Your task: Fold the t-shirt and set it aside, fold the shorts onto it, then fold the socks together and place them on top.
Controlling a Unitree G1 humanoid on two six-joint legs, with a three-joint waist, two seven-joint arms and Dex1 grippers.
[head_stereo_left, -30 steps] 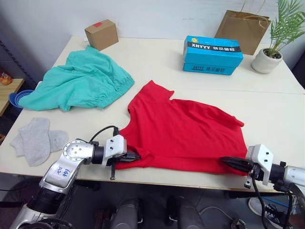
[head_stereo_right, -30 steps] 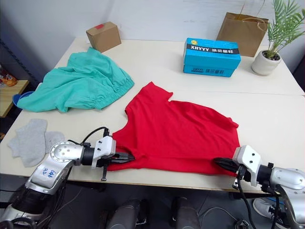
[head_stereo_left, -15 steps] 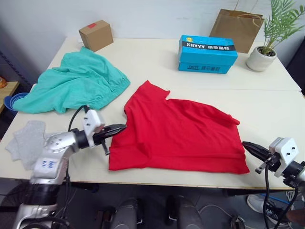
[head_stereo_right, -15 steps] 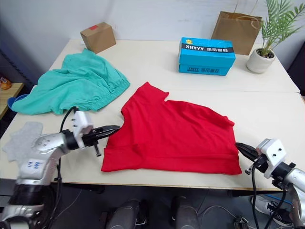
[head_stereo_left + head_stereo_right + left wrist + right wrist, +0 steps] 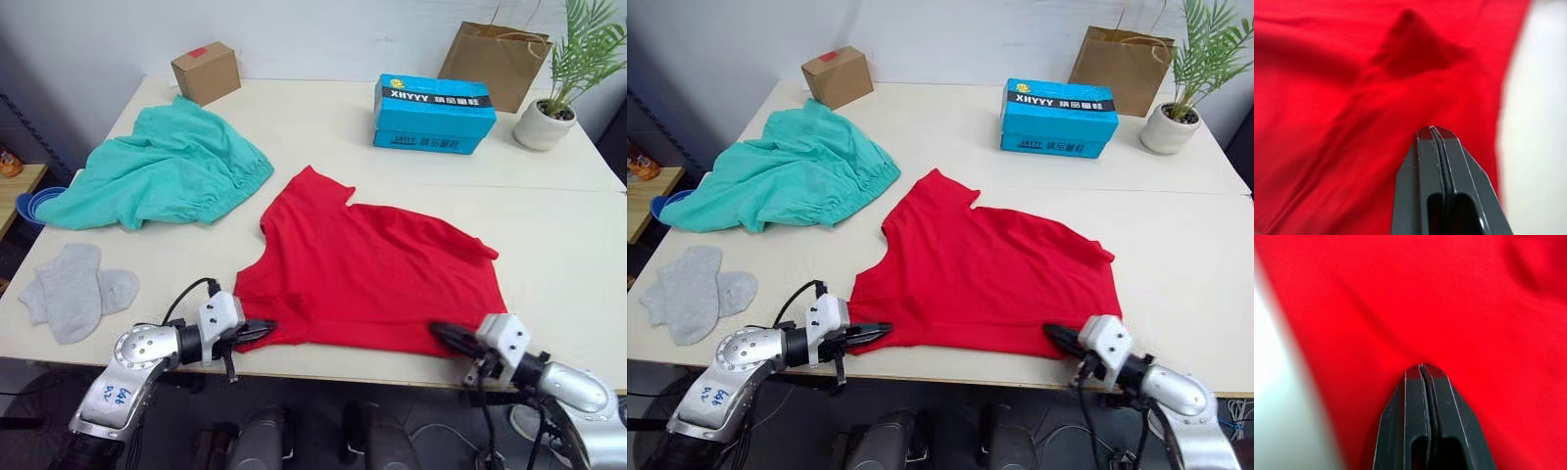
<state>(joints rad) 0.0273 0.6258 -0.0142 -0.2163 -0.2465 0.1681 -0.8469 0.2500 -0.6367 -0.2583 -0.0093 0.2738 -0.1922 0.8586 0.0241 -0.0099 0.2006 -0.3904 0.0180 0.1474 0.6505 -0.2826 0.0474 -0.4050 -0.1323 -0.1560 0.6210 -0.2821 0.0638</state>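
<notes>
Working across a broad cream tabletop [image 5: 323, 127] set against a white wall, we have the bright red short-sleeved cotton t-shirt [image 5: 377, 274] spread flat near the front edge. It looks light, limp and prone to creasing, so we judge the two near corners the best places to take hold, lifting both together so the cloth folds evenly.

Our left gripper [image 5: 263, 328] sits at the near left corner of the shirt, and the left wrist view shows its black fingers [image 5: 1426, 166] pressed together over the red cloth; whether fabric is pinched between them we cannot tell. Our right gripper [image 5: 443, 337] lies at the near right hem, fingers likewise together.

The large teal fabric shorts [image 5: 162, 171] lie crumpled at the far left, well apart from the shirt. The pair of small light grey knit socks [image 5: 73, 289] rests at the near left.

Behind stand a blue carton [image 5: 434, 114], a brown paper bag [image 5: 495, 61], a small cardboard box [image 5: 207, 71] and a potted plant [image 5: 560, 98].
</notes>
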